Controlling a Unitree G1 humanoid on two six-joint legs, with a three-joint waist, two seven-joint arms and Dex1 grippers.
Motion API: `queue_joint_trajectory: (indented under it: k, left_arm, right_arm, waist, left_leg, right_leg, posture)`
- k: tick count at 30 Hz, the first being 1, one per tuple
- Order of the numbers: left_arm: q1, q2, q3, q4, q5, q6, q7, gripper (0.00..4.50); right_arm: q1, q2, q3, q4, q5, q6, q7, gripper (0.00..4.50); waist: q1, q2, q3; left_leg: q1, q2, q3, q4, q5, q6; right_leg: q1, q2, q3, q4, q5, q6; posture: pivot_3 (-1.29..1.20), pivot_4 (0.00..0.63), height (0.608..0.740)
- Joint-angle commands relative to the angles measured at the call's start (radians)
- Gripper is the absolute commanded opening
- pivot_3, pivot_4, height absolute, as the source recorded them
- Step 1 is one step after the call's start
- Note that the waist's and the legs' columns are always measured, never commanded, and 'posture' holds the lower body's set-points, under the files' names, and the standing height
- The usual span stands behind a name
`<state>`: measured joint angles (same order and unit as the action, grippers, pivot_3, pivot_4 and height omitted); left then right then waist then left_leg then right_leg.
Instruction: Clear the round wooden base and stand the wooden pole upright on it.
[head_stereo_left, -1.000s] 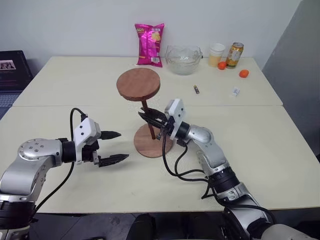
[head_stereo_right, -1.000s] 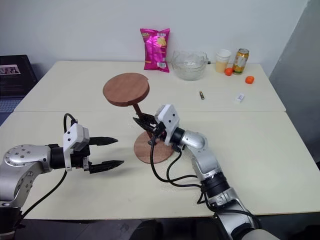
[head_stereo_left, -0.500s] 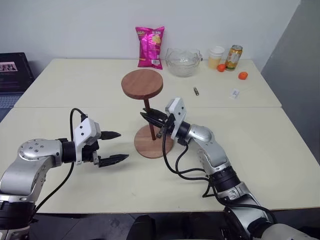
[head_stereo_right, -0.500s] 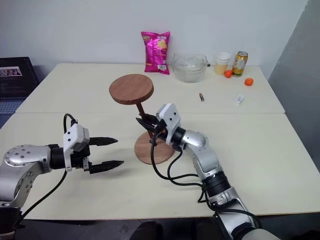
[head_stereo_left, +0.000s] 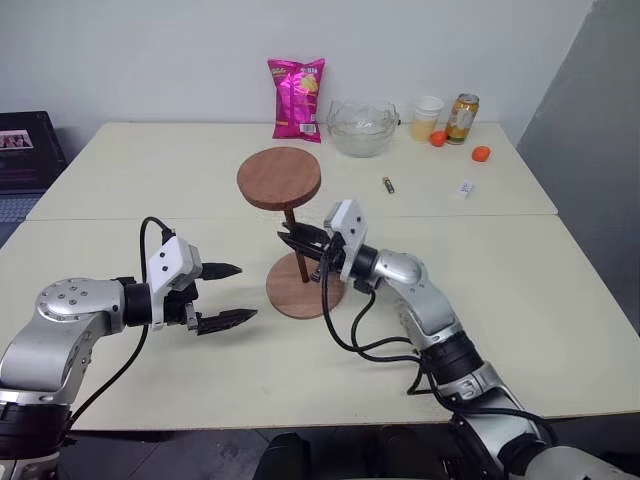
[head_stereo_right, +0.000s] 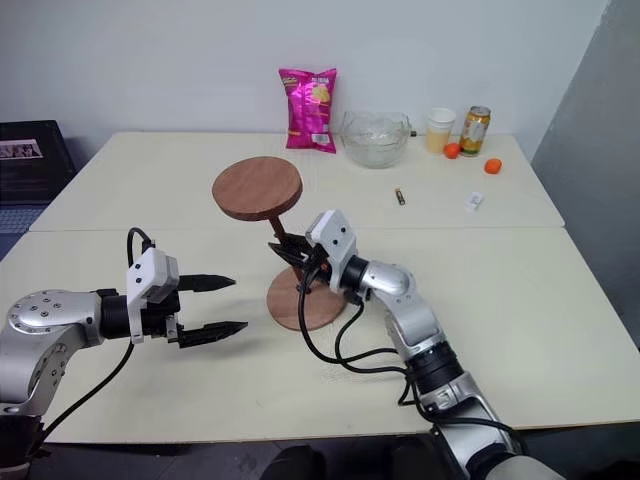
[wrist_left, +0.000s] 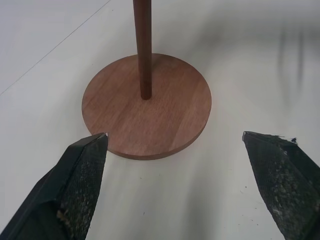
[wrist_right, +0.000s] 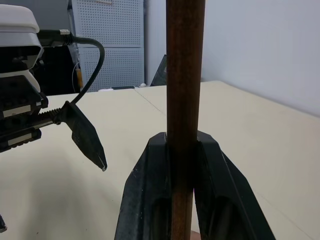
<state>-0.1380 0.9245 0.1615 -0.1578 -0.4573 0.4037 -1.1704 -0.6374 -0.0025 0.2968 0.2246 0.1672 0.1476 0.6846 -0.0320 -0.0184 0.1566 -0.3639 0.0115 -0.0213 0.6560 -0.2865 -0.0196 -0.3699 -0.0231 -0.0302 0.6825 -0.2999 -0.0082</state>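
Claws first, from the left side: the left gripper (head_stereo_left: 228, 295) hangs just above the table (head_stereo_left: 120, 170) with its two black fingers wide apart, holding nothing, and it points at the round wooden base (wrist_left: 165, 115). The base lies flat on the table, near the middle. The wooden pole (head_stereo_left: 297, 247) stands almost straight up on the base, its thin end down at the centre and its round disc up in the air. Next comes the right gripper (head_stereo_left: 300, 243), squeezed tight on the pole partway up. I cannot tell if the tip sits in the little hole. If it is not in, the top-heavy pole could tip over once the claw lets go. A quick pull away could knock it too.
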Motion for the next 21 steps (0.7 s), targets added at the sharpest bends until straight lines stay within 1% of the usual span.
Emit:
queue_joint_trajectory:
  k: [1,5,11,14,18,21]
  left_arm:
    - [-0.011,0.007,0.010,-0.006,0.003,-0.020,-0.005,4.50]
    - [-0.010,0.006,0.011,-0.008,0.003,-0.019,-0.002,4.50]
    - [-0.009,0.005,0.013,-0.012,0.003,-0.016,0.001,4.50]
    - [-0.002,0.006,0.017,-0.016,0.003,-0.017,0.002,4.50]
    - [-0.001,0.005,0.016,-0.017,0.002,-0.017,0.003,4.50]
    - [-0.001,0.004,0.016,-0.017,0.002,-0.018,0.003,4.50]
  right_arm:
    - [0.049,-0.029,0.056,0.147,-0.064,0.111,0.005,0.24]
    - [0.047,-0.034,0.096,0.150,-0.085,0.136,0.016,0.24]
    - [0.047,-0.047,0.100,0.196,-0.094,0.141,0.026,0.24]
    - [0.057,-0.066,0.111,0.217,-0.106,0.143,0.035,0.24]
    - [0.035,-0.048,0.102,0.226,-0.092,0.170,0.019,0.24]
    - [0.019,-0.041,0.100,0.240,-0.091,0.183,0.012,0.24]
  waist:
    - [0.000,0.001,-0.001]
    - [0.000,0.003,-0.004]
    - [0.000,0.000,-0.010]
    - [0.000,0.003,-0.013]
    - [0.000,0.004,-0.021]
    - [0.000,0.004,-0.022]
  left_leg:
    - [0.000,0.000,0.000,0.000,0.000,0.000]
    - [0.000,0.000,0.000,-0.001,0.000,0.000]
    - [0.007,0.000,0.007,-0.009,0.000,0.000]
    - [0.009,0.000,0.009,-0.011,0.000,0.000]
    - [0.011,0.000,0.010,-0.011,0.000,0.000]
    - [0.017,0.000,0.011,-0.013,0.000,0.000]
  right_leg:
    - [0.000,0.000,0.000,0.000,0.000,0.000]
    - [0.000,0.000,0.001,0.000,0.000,0.000]
    - [0.000,0.000,0.007,-0.001,0.000,0.000]
    - [0.001,0.000,0.009,-0.001,0.000,0.000]
    - [0.001,0.000,0.010,-0.002,0.000,0.000]
    - [0.002,0.000,0.012,-0.002,0.000,0.000]
  posture:
    - [0.00,0.150,0.740]
    - [0.00,0.150,0.740]
    - [0.00,0.150,0.740]
    - [0.00,0.150,0.740]
    - [0.00,0.150,0.740]
    - [0.00,0.150,0.740]
